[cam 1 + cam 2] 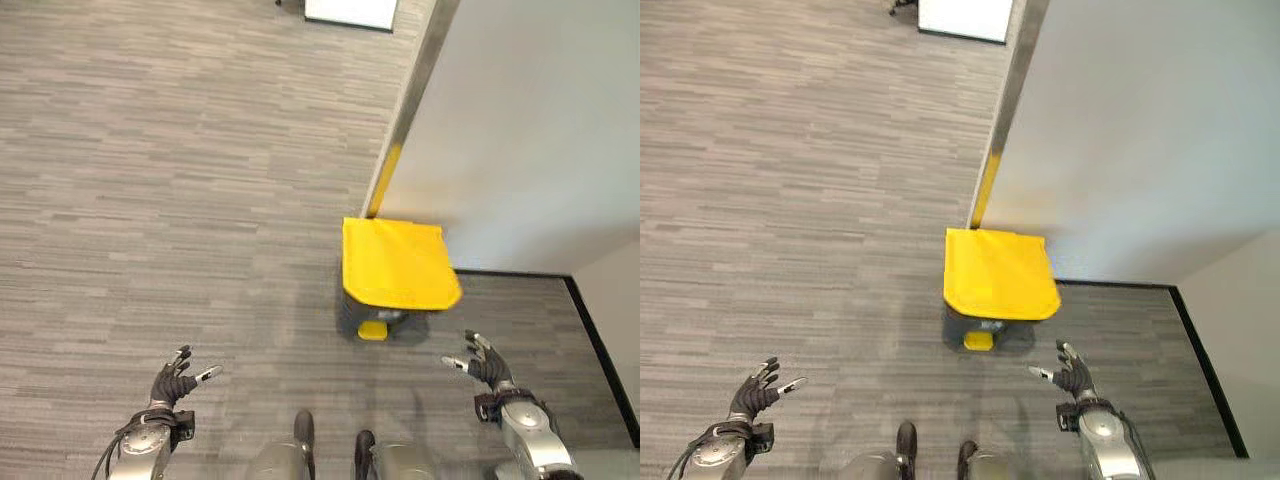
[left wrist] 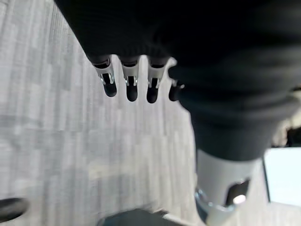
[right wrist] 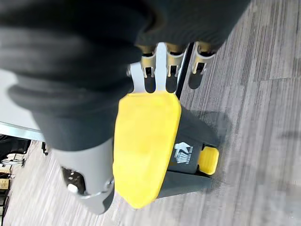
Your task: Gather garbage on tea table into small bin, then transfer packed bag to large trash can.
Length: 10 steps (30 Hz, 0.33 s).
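Looking down from the head camera, I take the large trash can as my landmark: a grey body with a closed yellow lid and a yellow foot pedal on its near face, standing against the foot of the pale wall at the edge of the grey floor. My left hand hangs well to the left of the can, fingers spread and relaxed with nothing in them; my right hand sits just to the near right of the can, also loose and empty, its fingers pointing toward the lid in the right wrist view. What worries me is that I see no packed bag in either hand or on the floor round the can, so I may be standing here with nothing to drop, or the bag may be lying somewhere outside these frames; I honestly cannot tell which. The lid is also shut, so any delivery needs the pedal pressed or the lid lifted first. A careless step at the pedal, so close to the can, could shove it along the wall or tip it.
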### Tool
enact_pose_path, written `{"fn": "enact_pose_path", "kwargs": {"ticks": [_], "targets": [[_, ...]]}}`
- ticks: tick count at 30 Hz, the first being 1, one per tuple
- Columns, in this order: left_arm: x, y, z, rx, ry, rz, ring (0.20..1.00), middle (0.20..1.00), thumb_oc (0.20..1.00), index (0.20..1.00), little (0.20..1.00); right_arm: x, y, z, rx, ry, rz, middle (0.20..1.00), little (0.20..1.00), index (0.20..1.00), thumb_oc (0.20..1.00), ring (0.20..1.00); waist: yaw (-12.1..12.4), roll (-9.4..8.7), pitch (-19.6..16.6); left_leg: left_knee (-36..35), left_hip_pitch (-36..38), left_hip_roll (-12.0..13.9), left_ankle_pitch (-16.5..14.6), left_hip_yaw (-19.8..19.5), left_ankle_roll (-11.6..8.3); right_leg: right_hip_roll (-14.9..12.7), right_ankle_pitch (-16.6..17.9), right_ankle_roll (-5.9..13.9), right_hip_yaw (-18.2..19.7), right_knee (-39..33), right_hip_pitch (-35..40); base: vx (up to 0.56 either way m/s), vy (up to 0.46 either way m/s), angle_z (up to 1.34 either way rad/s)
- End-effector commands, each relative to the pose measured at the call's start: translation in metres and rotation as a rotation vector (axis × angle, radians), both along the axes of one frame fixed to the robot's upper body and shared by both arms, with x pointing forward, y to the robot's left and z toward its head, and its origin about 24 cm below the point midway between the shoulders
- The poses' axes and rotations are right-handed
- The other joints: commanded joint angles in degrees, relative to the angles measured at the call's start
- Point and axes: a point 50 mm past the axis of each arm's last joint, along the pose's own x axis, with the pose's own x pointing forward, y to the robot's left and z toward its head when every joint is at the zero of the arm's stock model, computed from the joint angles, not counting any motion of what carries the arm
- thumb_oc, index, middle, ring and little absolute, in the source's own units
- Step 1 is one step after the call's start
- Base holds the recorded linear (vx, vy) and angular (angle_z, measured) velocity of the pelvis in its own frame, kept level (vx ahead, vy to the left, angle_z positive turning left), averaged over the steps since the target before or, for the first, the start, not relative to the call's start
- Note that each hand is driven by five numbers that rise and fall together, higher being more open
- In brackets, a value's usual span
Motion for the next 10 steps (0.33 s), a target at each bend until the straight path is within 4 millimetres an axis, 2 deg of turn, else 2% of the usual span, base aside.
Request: {"fn": "enact_pose_path", "kwargs": {"ticks": [1, 10], "targets": [[0.011, 0.001, 0.01, 0.016, -0.062, -0.031, 1.0, 1.0, 1.0, 1.0, 1.0, 0.01, -0.016, 0.013, -0.055, -0.054, -0.006, 1.0, 1.0, 1.0, 1.0, 1.0, -0.8, -1.94, -1.7, 3.1, 6.2, 2.4, -8.8, -4.0, -1.19, -0.6, 6.0, 3.24, -0.3, -7.4, 1.5, -0.02, -0.095, 0.19], [-0.008, -0.006, -0.006, 0.011, 0.031, -0.058, 1.0, 1.0, 1.0, 1.0, 1.0, -0.008, -0.023, 0.002, -0.055, 0.007, -0.031, 1.0, 1.0, 1.0, 1.0, 1.0, -1.6, -1.83, -2.9, 1.1, 9.5, 3.3, -8.5, -3.6, -1.93, -0.2, 5.8, 2.37, -0.6, -10.6, 5.7, 0.04, -0.027, 0.0]]}}
